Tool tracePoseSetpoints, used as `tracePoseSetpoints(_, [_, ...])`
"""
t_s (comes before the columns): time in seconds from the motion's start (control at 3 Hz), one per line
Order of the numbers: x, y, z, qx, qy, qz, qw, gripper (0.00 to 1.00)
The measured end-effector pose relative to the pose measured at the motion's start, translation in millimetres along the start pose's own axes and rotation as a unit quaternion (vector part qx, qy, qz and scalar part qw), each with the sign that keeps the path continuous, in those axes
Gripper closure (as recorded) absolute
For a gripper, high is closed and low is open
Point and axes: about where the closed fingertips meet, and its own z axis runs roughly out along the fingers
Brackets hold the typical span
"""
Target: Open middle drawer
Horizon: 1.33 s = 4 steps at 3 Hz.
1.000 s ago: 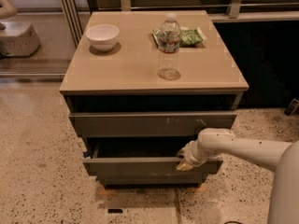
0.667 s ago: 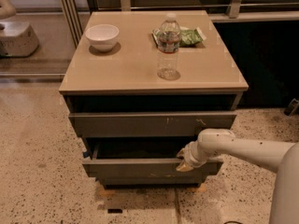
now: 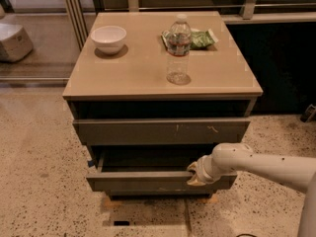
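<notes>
Gripper point(image 3: 194, 175) at top edge of middle drawer point(image 3: 143, 181); arm point(image 3: 276, 165) cut off right; interior too dark.

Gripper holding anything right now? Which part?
The gripper sits at the top front edge of the middle drawer, right of centre. Whether it actually clamps that edge cannot be told.
</notes>
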Motion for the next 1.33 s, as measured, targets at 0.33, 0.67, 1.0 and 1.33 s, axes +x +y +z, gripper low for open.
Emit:
tracePoseSetpoints(0.33, [2.8,19.2,-3.0,0.006,-0.007,0.004,0.9999,1.0])
tracePoseSetpoints(0.67, [2.9,35.0,-5.7,0.007,-0.012,0.005,0.9999,1.0])
tracePoseSetpoints(1.0, [2.9,35.0,-5.7,0.007,-0.012,0.005,0.9999,1.0])
tracePoseSetpoints(1.33, [2.9,35.0,-5.7,0.007,-0.012,0.005,0.9999,0.81])
